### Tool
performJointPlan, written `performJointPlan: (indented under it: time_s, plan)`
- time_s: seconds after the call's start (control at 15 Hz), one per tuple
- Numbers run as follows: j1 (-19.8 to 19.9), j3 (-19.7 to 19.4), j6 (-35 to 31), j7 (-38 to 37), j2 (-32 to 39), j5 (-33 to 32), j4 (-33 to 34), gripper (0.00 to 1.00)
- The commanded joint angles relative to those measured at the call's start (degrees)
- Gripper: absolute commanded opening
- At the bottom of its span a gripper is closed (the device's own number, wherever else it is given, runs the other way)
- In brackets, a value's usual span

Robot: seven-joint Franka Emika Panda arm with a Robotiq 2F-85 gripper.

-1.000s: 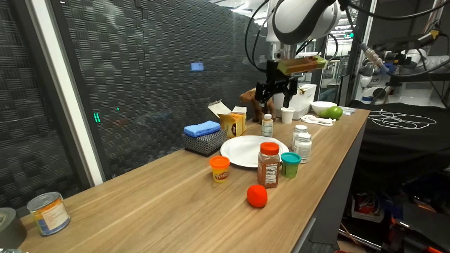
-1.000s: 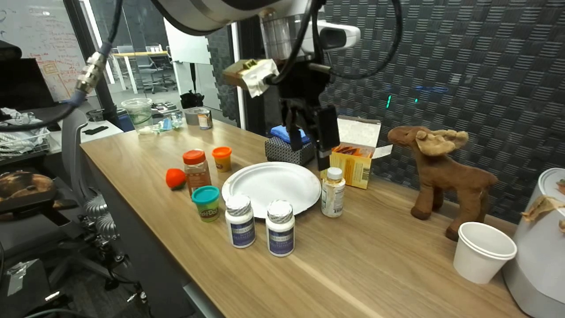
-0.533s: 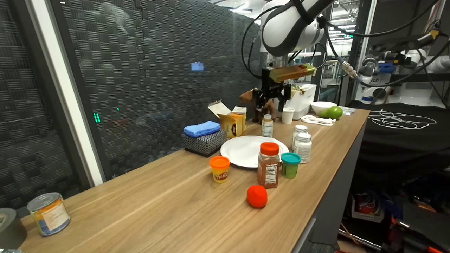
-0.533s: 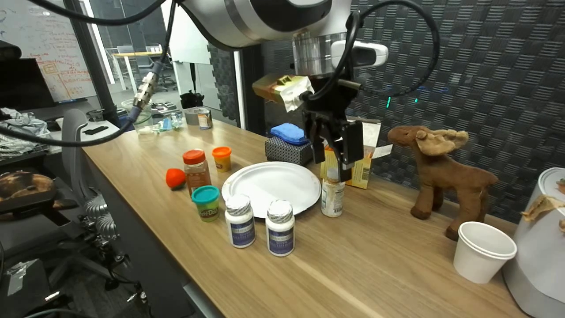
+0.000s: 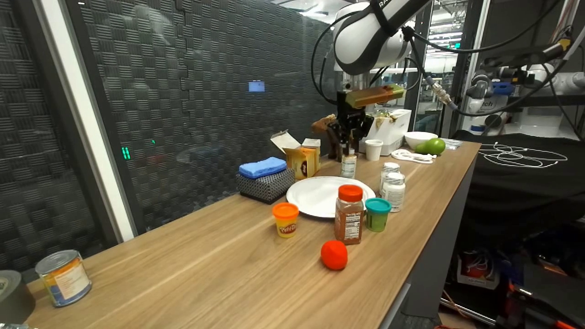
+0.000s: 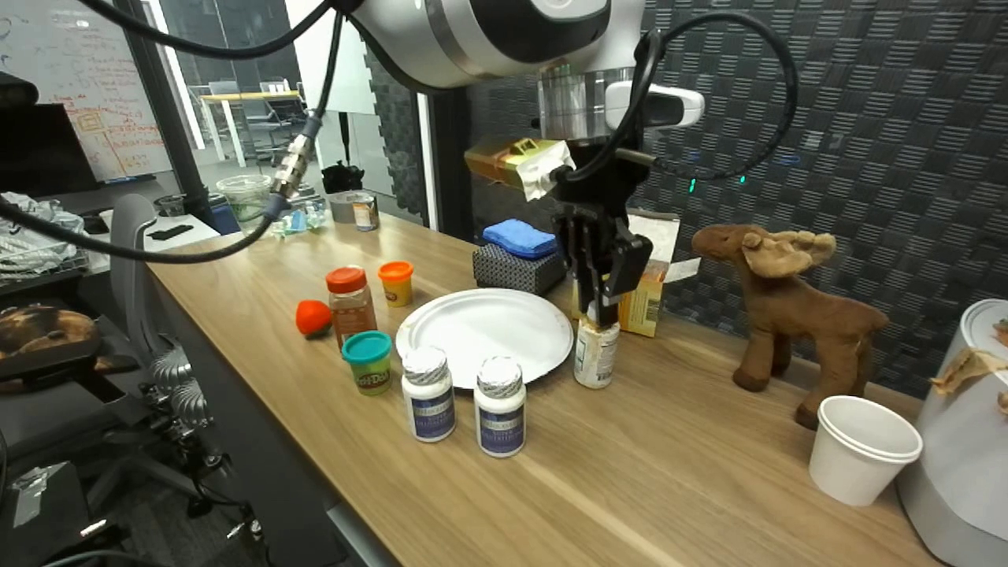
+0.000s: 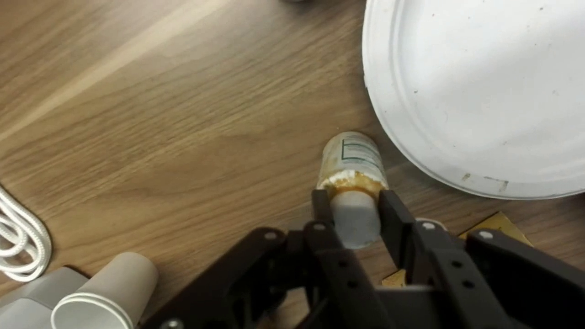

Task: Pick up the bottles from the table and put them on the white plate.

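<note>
White-capped btl [image 7: 354, 157] in pinch of hand [image 7: 355, 201], nr edge of plate [image 7: 383, 84], wide wood tabletop [image 7: 192, 132] opp.

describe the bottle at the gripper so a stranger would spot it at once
On the wooden table, find the white plate. In an exterior view, just right of its rim is a bottle with the gripper at its top. Unlike the two silvery-capped, blue-labelled bottles nearby, it has, in the wrist view, a plain pale cap with orange-brown patches just below.
</note>
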State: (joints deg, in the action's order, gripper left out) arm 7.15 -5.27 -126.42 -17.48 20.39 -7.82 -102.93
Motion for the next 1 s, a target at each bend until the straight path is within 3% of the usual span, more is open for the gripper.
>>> performJointPlan:
  time_s: [0.0,0.33,0.67,0.93]
  plan:
    - [-0.95,-1.24,2.58,0.25,1.02,1.59,2.52,0.15]
    - [-2.22,-0.84,3.43,-0.89,-4.39,1.15,-0.36,0.1]
    - [-6.06,0.3,2.72,-2.8,-10.95,-1.8,-4.38,0.09]
    - [-7.73,2.61,5.99,-0.58,-12.21,0.71,-5.44,0.09]
